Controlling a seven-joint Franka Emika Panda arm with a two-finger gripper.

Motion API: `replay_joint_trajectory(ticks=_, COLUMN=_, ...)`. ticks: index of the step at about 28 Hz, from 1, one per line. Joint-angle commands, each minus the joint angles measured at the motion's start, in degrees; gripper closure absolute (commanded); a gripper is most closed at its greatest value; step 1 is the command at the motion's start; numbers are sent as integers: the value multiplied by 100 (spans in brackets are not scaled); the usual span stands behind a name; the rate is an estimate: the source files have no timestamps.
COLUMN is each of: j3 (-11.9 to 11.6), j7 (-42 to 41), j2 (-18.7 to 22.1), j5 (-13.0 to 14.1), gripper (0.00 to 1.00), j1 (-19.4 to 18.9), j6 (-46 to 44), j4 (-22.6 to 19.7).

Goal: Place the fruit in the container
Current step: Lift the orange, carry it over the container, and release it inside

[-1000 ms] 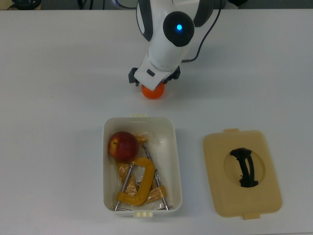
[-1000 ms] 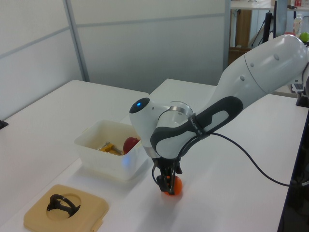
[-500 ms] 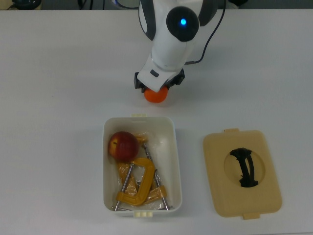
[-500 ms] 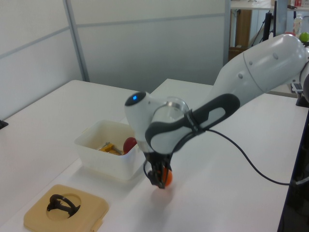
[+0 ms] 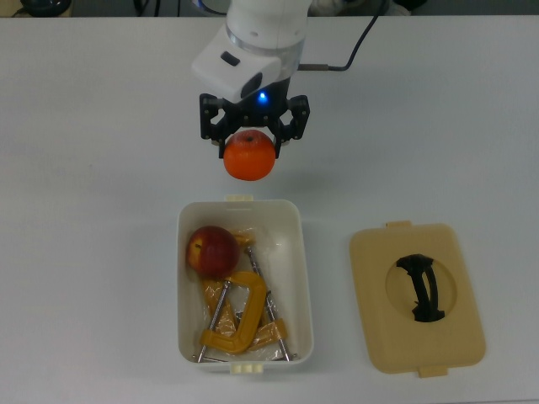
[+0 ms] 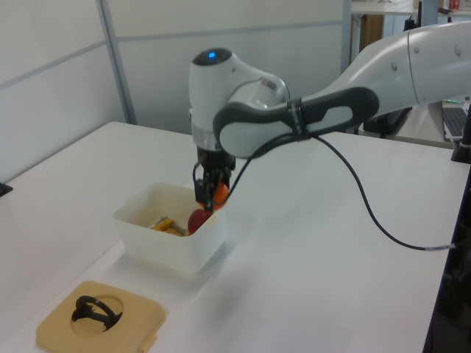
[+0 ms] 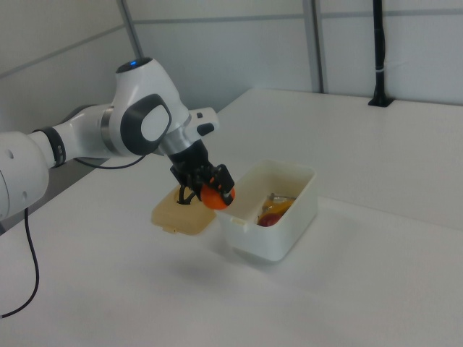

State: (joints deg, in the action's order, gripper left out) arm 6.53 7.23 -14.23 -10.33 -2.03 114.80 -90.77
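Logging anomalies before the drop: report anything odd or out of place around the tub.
One oddity: the white container meant for fruit already holds yellow C-clamps, lying tangled beside the apple. They crowd the space where the orange, held above the table in the gripper, would land. The tan lid lies flat beside the container. Nothing is spilled.

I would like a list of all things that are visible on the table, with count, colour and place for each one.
orange: 1, bright orange, held in the air just outside the tub's short end
apple: 1, red with yellow patches, inside the tub
C-clamps: at least 1, yellow, inside the tub beside the apple
tub: 1, white, centre of the table
lid: 1, tan with black handle, flat on the table at the top view's right of the tub
table: 1, white
gripper: 1, black, shut on the orange
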Motion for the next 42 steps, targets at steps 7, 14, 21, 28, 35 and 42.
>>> replay_joint_trajectory(ticks=7, j3=-178, j7=1183, j2=-721, j5=-522, gripper=55, j1=-16, j6=1896, j4=314)
replay_joint_trajectory(ticks=14, j3=-178, j7=1509, j2=-924, j5=-945, gripper=22, j1=-16, j6=2037, j4=314)
replay_joint_trajectory(ticks=21, j3=-178, j7=1536, j2=-872, j5=-910, gripper=0, j1=-25, j6=1994, j4=314)
replay_joint_trajectory(ticks=28, j3=-178, j7=1501, j2=-617, j5=-848, gripper=0, j1=-25, j6=1424, j4=270)
replay_joint_trajectory(ticks=35, j3=-108, j7=1070, j2=-81, j5=-586, gripper=0, j1=-95, j6=-27, j4=-37)
replay_joint_trajectory(ticks=42, j3=-117, j7=788, j2=482, j5=276, gripper=0, j1=-87, j6=-1424, j4=-134)
